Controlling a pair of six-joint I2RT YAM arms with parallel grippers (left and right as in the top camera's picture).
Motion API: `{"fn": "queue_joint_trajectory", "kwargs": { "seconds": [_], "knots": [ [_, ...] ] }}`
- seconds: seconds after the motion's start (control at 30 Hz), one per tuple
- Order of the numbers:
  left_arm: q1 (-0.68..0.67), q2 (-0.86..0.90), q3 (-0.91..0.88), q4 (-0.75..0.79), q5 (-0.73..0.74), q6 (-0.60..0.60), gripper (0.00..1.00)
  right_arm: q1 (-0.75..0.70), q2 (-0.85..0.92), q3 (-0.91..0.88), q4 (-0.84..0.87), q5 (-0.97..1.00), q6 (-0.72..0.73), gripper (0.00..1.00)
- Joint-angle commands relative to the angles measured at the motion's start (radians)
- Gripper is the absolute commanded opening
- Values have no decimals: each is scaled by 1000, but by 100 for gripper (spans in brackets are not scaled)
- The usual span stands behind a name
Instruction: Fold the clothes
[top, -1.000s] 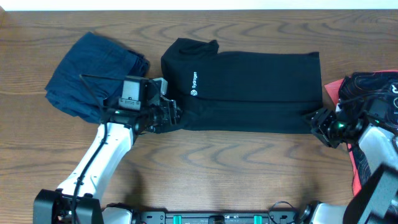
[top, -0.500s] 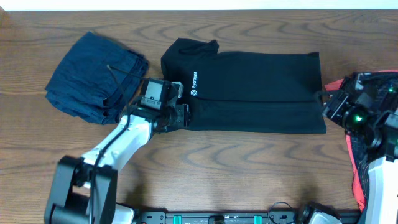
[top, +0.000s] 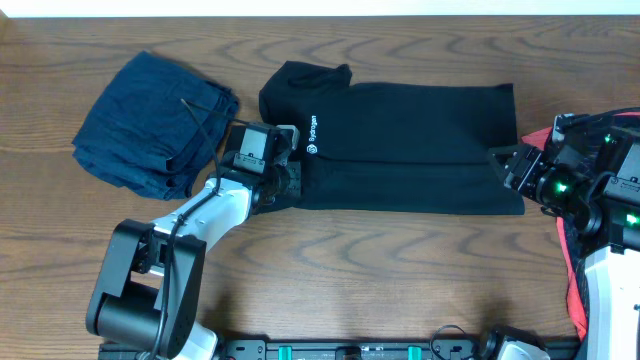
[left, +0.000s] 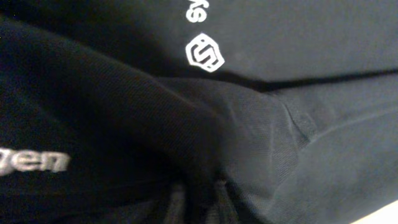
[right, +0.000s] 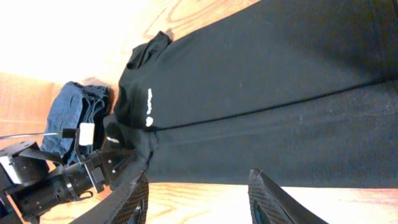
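I judge the fold at its grasping step: my left gripper (top: 288, 186) is clenched on the black shirt (top: 410, 150) bunched right beneath it, while my right gripper (right: 202, 200) hangs released, the shirt's hem just ahead, and must next close there.

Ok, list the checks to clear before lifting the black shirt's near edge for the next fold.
1. Left gripper pinching the black shirt below its logo: fabric bunches at its tip and looks gripped, ok.
2. Right gripper gripping the hem end: jaws open, nothing held, not ok.
3. Shirt lying flat and smooth: bunched at the left gripper, not ok.
4. Navy garment apart from the shirt: ok.
5. Black-and-coral garment clear of the hem: ok.
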Motion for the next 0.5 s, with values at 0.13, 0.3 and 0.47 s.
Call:
{"fn": "queue_joint_trajectory", "kwargs": {
  "seconds": [0.13,0.3,0.47],
  "knots": [
    [1,-19,91,-29,-19,15,6,10,1,5,0,12,9,50],
    [1,-28,177,-48,-22,20,6,10,1,5,0,40,8,50],
    [1,-27,188,-43,-85,38,6,10,1,5,0,53,8,50]
  ]
}}
